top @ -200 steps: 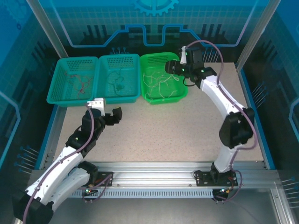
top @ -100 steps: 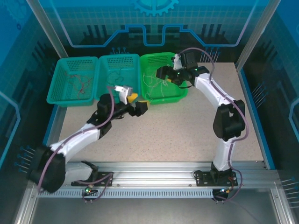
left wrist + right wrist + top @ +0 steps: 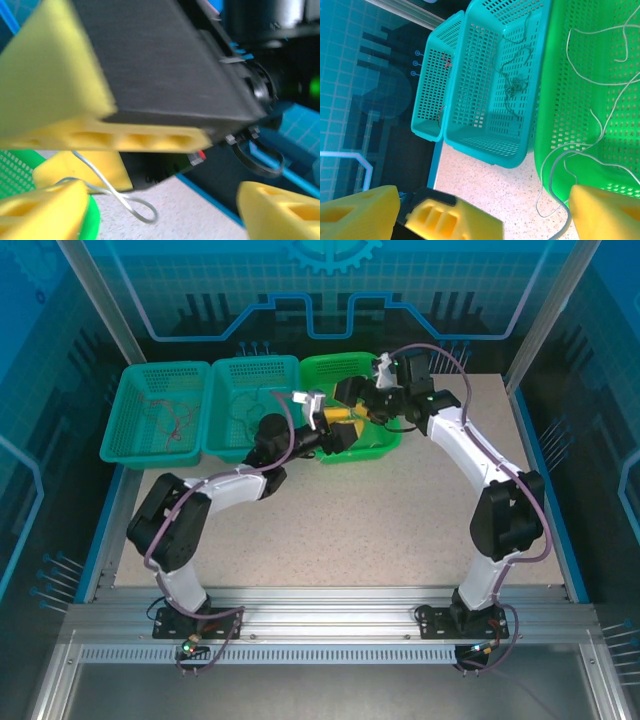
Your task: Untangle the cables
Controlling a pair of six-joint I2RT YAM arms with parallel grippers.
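Note:
The cables lie sorted by colour in three baskets. Pale wires (image 3: 600, 120) are in the green basket (image 3: 555, 100), and one pale loop (image 3: 547, 197) is raised out of it, in the air at the grippers' fingers. That loop (image 3: 135, 205) shows beside my left gripper's lower left finger, and I cannot tell whether it touches it. My left gripper (image 3: 338, 430) is open at the green basket's front edge. My right gripper (image 3: 358, 400) is open just above and behind it, over the basket. Dark green wires (image 3: 512, 82) lie in the middle teal basket, red ones (image 3: 170, 420) in the left one.
The two grippers are very close together; the right one's black and yellow finger (image 3: 140, 100) looms in the left wrist view. Two teal baskets (image 3: 255, 365) (image 3: 160, 375) stand left of the green basket (image 3: 330, 365). The speckled table (image 3: 380, 520) stretches in front.
My left arm has swung from the table's front left up to the green basket's front edge, and its jaws have narrowed a little. The right gripper shifted slightly over the basket.

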